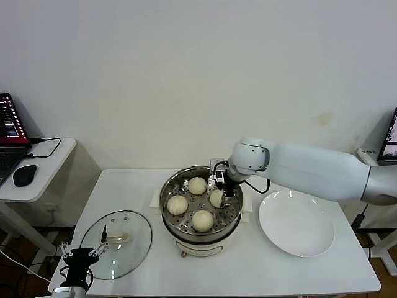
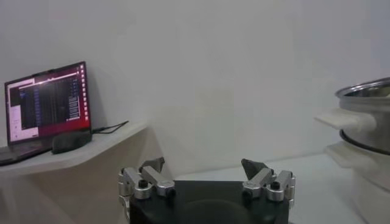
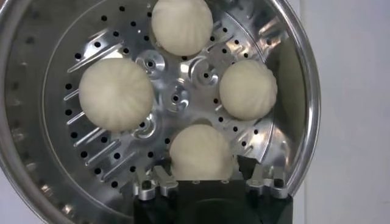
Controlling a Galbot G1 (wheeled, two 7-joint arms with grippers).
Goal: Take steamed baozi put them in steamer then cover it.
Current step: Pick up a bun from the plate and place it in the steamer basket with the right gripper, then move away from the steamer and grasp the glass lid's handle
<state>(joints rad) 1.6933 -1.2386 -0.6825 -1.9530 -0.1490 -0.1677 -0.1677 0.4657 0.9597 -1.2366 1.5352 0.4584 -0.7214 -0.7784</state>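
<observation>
On your surface [image 1: 322, 273] an empty white plate [image 1: 296, 223] sits right of the steamer [image 1: 200, 205]; the cover [image 1: 116, 243] lies left, off the pot; four smooth cream baozi [image 3: 116, 94] rest on the perforated tray; your right hand [image 3: 202, 176] straddles one, jaws spread; your left hand [image 2: 206, 176] waits open beside the cover.

My right claw [image 1: 226, 200] covers part of the fourth baozi [image 1: 216, 198], so I can't tell if my fingertips touch it. The steamer [image 2: 365, 131] is cut off in my left wrist view.
</observation>
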